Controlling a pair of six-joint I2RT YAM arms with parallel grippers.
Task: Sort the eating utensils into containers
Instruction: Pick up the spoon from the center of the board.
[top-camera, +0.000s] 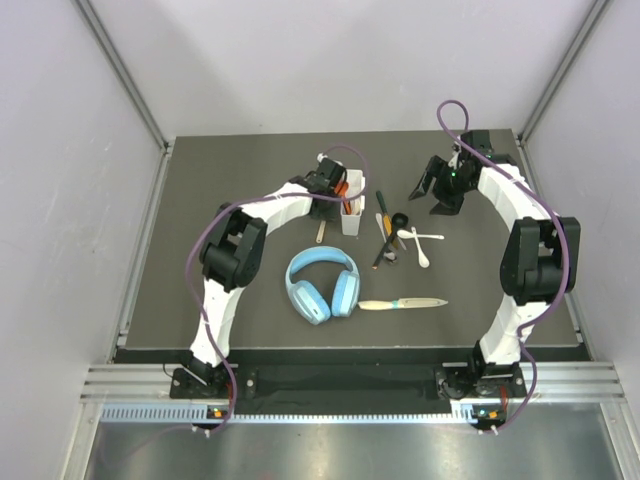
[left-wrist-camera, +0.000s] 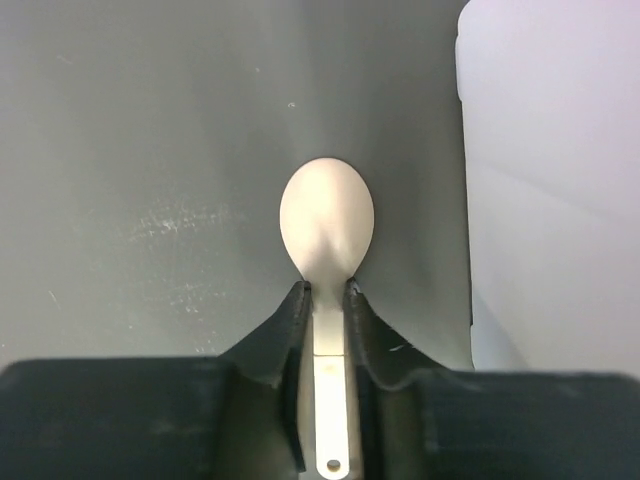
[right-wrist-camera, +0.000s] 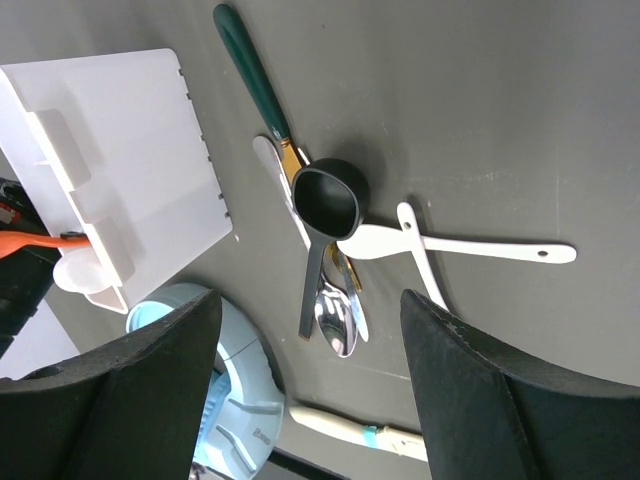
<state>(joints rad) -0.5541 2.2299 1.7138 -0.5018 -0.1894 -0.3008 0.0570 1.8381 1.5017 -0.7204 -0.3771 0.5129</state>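
Dark matting covers the table (top-camera: 250, 170), and there is open room beyond the white caddy (top-camera: 352, 218). The headphones (top-camera: 322, 285) crowd the caddy's near side. Right of the caddy the loose cutlery (top-camera: 395, 235) overlaps in a heap. Your right claw (right-wrist-camera: 310, 300) hangs over it, spread wide and empty. Your left claw (left-wrist-camera: 326, 297) pinches the white spoon (left-wrist-camera: 326, 220) at its neck, just left of the caddy's wall. The spoon looks light, stiff and slick, so hold firmly there.

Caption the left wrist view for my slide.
Left gripper pinches a white spoon by its handle, bowl pointing away against the dark table.
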